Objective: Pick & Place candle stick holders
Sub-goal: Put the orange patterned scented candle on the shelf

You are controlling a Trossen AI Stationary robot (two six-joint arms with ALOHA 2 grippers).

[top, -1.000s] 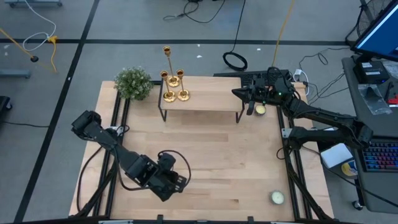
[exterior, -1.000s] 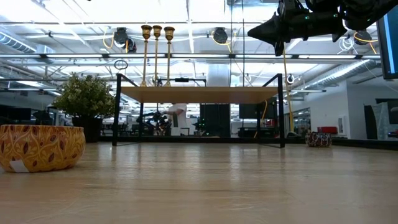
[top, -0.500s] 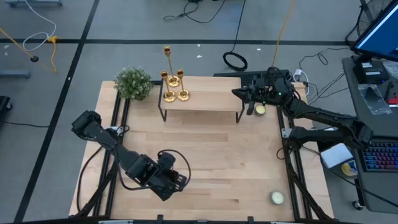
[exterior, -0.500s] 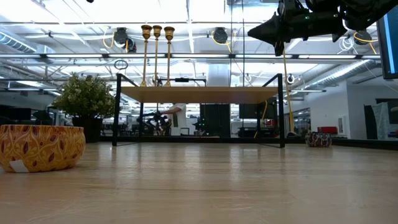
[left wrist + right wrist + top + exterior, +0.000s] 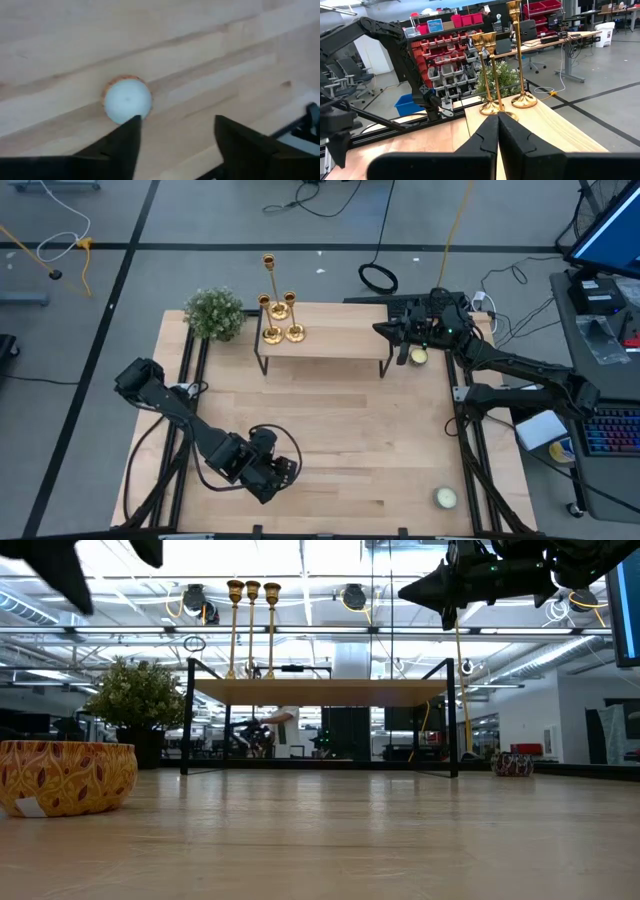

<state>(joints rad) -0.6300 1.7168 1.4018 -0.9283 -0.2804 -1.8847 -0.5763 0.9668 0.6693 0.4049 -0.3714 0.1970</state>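
Observation:
Three gold candle stick holders (image 5: 280, 320) stand on their round bases at the left end of a raised wooden shelf (image 5: 340, 340). They also show in the low view (image 5: 252, 625) and the right wrist view (image 5: 495, 75). My right gripper (image 5: 380, 330) is shut and empty. It hovers above the shelf's right end and points along the shelf toward the holders (image 5: 497, 127). My left gripper (image 5: 265, 472) is open and empty over the table's near left part, above a white candle (image 5: 126, 100) in a gold patterned bowl (image 5: 65, 778).
A small bushy plant (image 5: 213, 313) stands left of the shelf. A pale-green candle (image 5: 418, 357) lies right of the shelf under the right arm. Another pale candle (image 5: 445, 498) sits at the near right corner. The table's middle is bare wood.
My left gripper has dropped a little and shifted slightly toward the table's left edge. Its dark fingers now show at the low view's top left. The right arm and the candle stick holders have kept still.

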